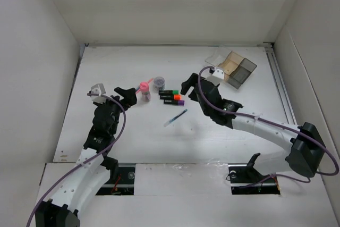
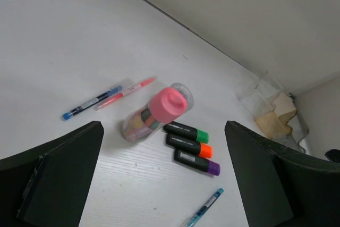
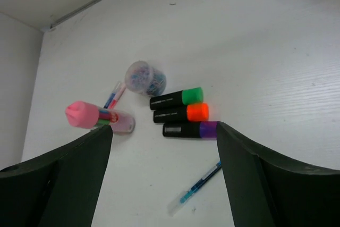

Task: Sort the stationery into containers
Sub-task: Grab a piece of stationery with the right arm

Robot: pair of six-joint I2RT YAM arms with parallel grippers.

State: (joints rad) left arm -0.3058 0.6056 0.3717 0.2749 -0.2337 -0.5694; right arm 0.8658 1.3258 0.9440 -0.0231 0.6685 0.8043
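Observation:
Three black markers (image 1: pixel 171 97) with green, orange and purple ends lie side by side mid-table. A pink-capped bottle (image 1: pixel 143 91) and a round grey jar (image 1: pixel 159 83) are to their left. A thin blue pen (image 1: pixel 175 117) lies in front of them. In the left wrist view a blue-white pen (image 2: pixel 91 101) and a pink-red pen (image 2: pixel 125 92) lie behind the bottle (image 2: pixel 156 111). The compartment tray (image 1: pixel 234 67) is at the back right. My left gripper (image 1: pixel 125 95) is open and empty, left of the bottle. My right gripper (image 1: pixel 187 86) is open and empty, right of the markers (image 3: pixel 180 113).
White walls enclose the table on the left, back and right. A white block (image 1: pixel 217 73) on the right arm sits next to the tray. The tray also shows at the far right of the left wrist view (image 2: pixel 271 110).

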